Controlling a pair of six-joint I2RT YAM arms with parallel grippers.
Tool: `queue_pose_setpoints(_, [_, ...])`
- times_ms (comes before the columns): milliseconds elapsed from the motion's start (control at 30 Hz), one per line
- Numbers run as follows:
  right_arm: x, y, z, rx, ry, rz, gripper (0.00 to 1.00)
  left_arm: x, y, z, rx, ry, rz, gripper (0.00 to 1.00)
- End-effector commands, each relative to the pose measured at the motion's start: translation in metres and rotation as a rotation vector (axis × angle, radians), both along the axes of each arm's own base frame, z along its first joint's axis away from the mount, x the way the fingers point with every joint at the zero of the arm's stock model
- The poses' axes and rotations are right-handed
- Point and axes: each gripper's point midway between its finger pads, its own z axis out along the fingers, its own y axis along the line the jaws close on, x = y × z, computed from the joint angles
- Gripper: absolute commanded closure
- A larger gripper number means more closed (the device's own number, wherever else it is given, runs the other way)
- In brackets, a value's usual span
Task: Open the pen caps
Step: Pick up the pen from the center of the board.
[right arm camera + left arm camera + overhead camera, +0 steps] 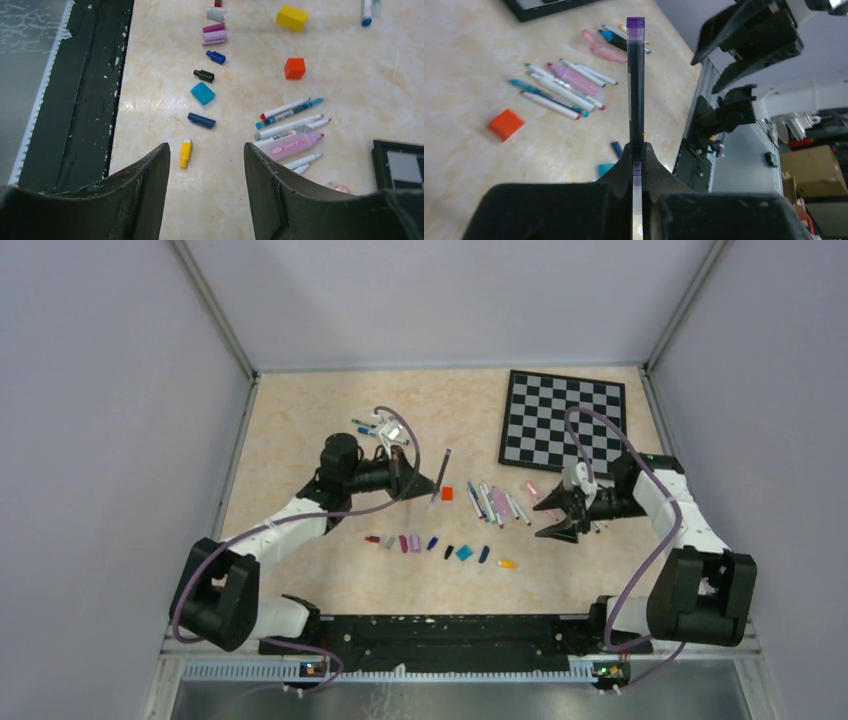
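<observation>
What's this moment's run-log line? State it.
left gripper: shut on purple pen | right gripper: open, empty | pen caps: lying in row

Front-centre on beige surface (300, 440): row of small plastic pen caps (440, 545). Thin marker pens (497, 502) clustered behind-right of row; red cube (447, 493) just left of them; chequered board (563, 420) rear right.

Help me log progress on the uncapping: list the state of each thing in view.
Left end effector, shut on the purple pen.
Right end effector, open, empty.
Purple pen, gripped across its barrel.
Caps, loose, lying in a row.
Piled pens, lying flat, most tips bare.
Red cube, at rest, untouched.
Chessboard, lying flat.
</observation>
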Motion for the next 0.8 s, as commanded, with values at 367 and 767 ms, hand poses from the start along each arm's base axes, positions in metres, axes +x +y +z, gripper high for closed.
queue_pose_setpoints(367, [0.026,0.033,0.051,-0.219,-0.530,0.302,0.40,-0.056,-0.100,0.009,-0.141,0.077,-0.354,1.00])
queue_pose_setpoints(767, [0.015,0.061,0.030,-0.348,-0.628,0.520,0.42,-0.083,-0.137,-0.012,-0.098,0.180,-0.530,1.00])
